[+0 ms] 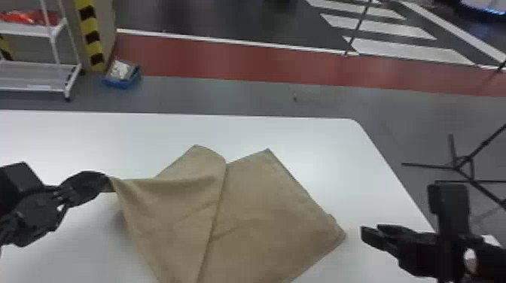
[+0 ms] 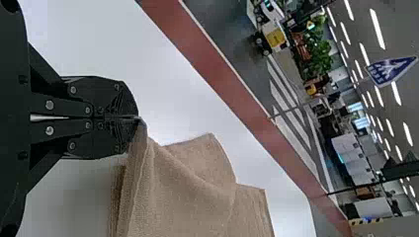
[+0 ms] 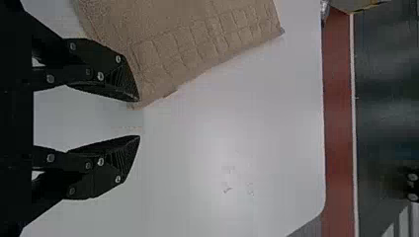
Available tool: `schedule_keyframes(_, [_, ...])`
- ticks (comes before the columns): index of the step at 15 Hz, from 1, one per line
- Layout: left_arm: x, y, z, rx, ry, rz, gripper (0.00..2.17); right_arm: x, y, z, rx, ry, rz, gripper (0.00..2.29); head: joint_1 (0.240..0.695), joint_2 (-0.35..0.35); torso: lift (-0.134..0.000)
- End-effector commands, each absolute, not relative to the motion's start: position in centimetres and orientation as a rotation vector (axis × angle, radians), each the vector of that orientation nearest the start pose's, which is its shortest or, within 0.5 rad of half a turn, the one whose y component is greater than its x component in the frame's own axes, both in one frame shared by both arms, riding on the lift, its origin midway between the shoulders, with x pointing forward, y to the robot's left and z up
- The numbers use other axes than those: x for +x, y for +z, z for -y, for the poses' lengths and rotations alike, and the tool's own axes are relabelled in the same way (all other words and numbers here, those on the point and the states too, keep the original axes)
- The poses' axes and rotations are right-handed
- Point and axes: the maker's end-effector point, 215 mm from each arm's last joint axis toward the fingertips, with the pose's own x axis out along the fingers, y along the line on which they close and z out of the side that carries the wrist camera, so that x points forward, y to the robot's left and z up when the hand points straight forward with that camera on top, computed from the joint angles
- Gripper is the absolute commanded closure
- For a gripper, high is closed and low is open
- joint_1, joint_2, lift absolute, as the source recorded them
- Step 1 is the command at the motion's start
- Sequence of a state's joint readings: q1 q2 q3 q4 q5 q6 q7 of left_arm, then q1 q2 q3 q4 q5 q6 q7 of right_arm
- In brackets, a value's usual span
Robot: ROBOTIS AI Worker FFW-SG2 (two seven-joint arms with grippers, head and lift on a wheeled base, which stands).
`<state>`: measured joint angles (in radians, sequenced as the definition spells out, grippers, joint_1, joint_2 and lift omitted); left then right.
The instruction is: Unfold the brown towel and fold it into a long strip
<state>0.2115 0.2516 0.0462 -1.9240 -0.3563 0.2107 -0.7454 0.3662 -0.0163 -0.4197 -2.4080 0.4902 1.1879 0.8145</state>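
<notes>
The table [image 1: 301, 131] leaves passage beyond the brown towel [image 1: 263, 203], but the left gripper [image 1: 106, 181] blocks its held corner.

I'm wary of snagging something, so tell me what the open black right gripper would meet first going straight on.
Most likely the brown cloth towel at its right-hand corner, just beyond the right gripper in the head view. Height is unclear, so it might touch the white table beside that corner.
</notes>
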Motion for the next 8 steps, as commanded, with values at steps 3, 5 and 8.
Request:
schedule_keyframes(3, [48.9, -38.8, -21.3, 0.542, -0.637, -0.286, 1.91, 35.9, -32.4, 40.2, -0.751, 0.176, -0.663, 0.07, 0.695, -0.266, -0.115])
schedule_keyframes(5, [48.7, -38.9, -21.3, 0.536, -0.640, -0.288, 1.91, 35.7, -34.0, 40.6, -1.039, 0.239, -0.762, 0.07, 0.695, -0.252, -0.115])
schedule_keyframes(8, [48.4, -39.3, -21.3, 0.534, -0.642, -0.297, 1.91, 35.6, -38.3, 40.2, -1.272, 0.400, -0.890, 0.08, 0.695, -0.251, -0.115])
